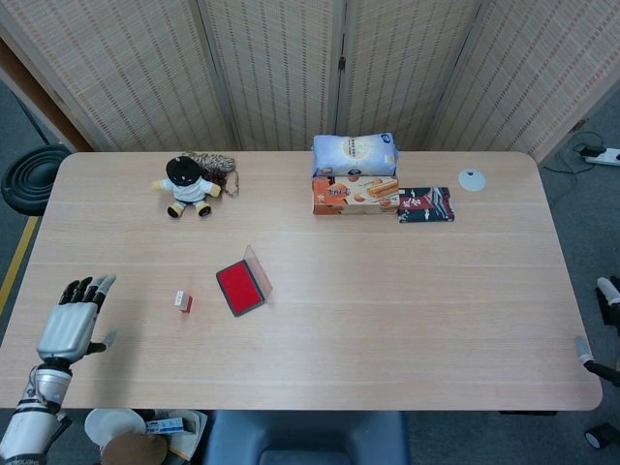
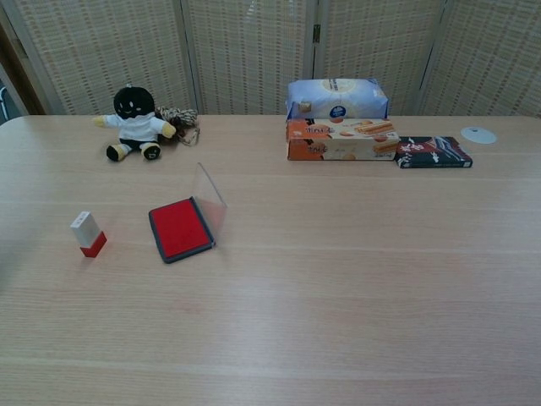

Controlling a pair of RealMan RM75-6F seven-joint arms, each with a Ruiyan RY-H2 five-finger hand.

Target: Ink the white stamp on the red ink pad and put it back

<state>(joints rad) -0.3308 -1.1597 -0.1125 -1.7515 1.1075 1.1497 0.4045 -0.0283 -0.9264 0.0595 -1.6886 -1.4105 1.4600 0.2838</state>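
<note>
One left robot hand [image 1: 74, 324] over bench [image 1: 407, 320] edge, fingers apart, empty. White stamp [image 1: 182, 301] to its right: small, light, rigid; pinch white upper body. Right robot hand [image 1: 603, 329]: state unclear.

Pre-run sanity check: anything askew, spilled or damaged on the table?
Nothing stands out. The small white stamp with red base stands upright, apart from the open red ink pad, whose clear lid is raised. No spills or damage visible. The left hand holds nothing.
</note>
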